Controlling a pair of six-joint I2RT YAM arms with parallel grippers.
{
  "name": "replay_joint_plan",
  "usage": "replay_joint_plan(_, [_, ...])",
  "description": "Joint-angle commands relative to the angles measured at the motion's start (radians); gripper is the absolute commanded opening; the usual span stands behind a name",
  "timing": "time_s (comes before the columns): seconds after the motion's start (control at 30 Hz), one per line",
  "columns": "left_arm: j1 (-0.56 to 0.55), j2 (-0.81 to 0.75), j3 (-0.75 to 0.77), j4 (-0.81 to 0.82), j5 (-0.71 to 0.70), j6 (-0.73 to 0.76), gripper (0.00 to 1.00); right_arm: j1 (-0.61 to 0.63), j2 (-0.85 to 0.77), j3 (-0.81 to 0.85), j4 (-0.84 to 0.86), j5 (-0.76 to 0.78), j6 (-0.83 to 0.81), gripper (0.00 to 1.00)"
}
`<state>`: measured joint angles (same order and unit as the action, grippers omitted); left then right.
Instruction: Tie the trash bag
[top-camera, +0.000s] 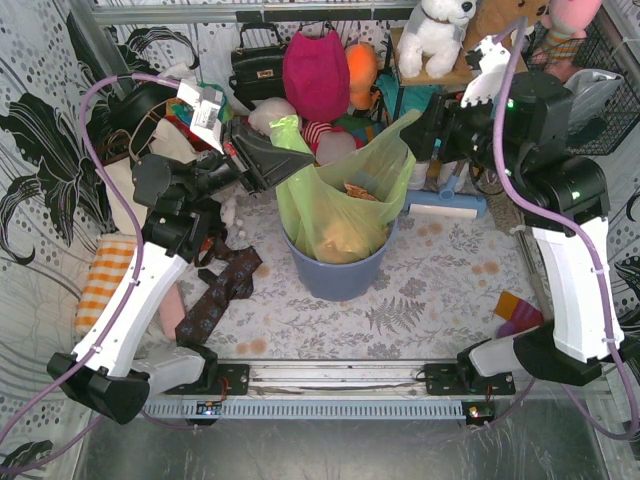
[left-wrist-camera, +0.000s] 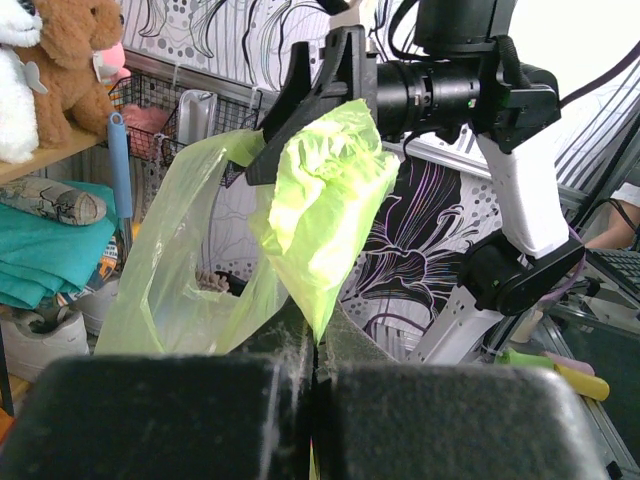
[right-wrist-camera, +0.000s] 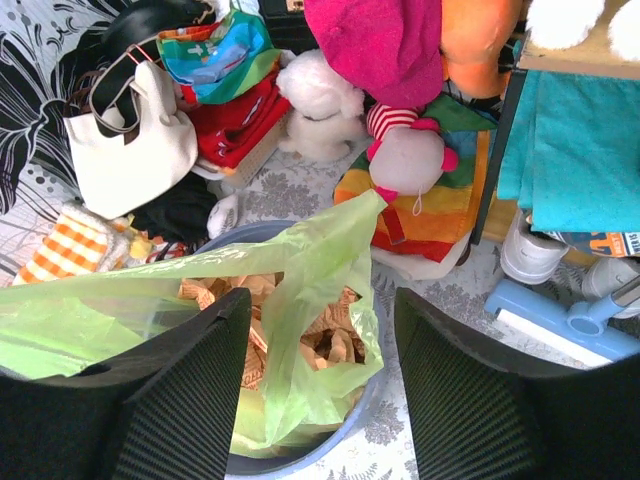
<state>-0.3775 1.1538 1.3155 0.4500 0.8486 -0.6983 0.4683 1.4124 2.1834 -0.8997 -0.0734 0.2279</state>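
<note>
The lime-green trash bag (top-camera: 335, 205) sits in a round blue-grey bin (top-camera: 335, 278) at the table's middle, with crumpled brown paper (right-wrist-camera: 330, 335) inside. My left gripper (top-camera: 272, 152) is shut on the bag's left corner and holds it up; in the left wrist view the green film (left-wrist-camera: 320, 210) runs into the closed jaws (left-wrist-camera: 316, 352). My right gripper (top-camera: 428, 125) is open at the bag's raised right corner. In the right wrist view the bag's flap (right-wrist-camera: 325, 255) stands between my spread fingers (right-wrist-camera: 190, 400), unclamped.
A cream tote bag (right-wrist-camera: 135, 150), pink plush (top-camera: 315, 70), white plush (top-camera: 435, 30) and stacked cloths crowd the back. A blue-white brush (top-camera: 445, 207) lies right of the bin. Dark patterned cloth (top-camera: 215, 295) and orange-check cloth (top-camera: 105, 275) lie left. A wire basket (top-camera: 600, 95) stands at the right.
</note>
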Motion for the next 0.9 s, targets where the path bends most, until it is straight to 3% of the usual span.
replay_joint_plan(0.0, [0.006,-0.026,-0.004,0.022,-0.002,0.018,0.0,0.0,-0.028,0.0,-0.004,0.0,0.025,0.53])
replay_joint_plan(0.17, [0.006,-0.029,0.003,-0.002,-0.009,0.034,0.0,-0.001,-0.017,0.02,0.014,-0.048,0.038,0.15])
replay_joint_plan(0.27, [0.006,-0.03,0.004,-0.009,-0.011,0.041,0.0,-0.002,-0.014,0.028,0.034,-0.063,0.04,0.0])
replay_joint_plan(0.43, [0.007,-0.031,0.005,-0.024,-0.026,0.06,0.0,-0.001,-0.015,0.032,0.079,-0.059,0.041,0.0])
replay_joint_plan(0.53, [0.006,-0.032,0.03,-0.071,-0.106,0.103,0.0,-0.001,-0.016,0.055,0.136,-0.053,0.04,0.0])
replay_joint_plan(0.67, [0.019,0.033,0.207,-0.211,-0.202,0.166,0.0,-0.001,0.028,0.182,0.183,-0.03,0.03,0.0])
replay_joint_plan(0.77, [0.031,0.114,0.359,-0.246,-0.187,0.166,0.0,-0.001,0.076,0.298,0.186,-0.042,0.035,0.0])
replay_joint_plan(0.87, [0.04,0.176,0.44,-0.243,-0.172,0.142,0.0,-0.002,0.06,0.301,0.229,-0.052,0.049,0.0])
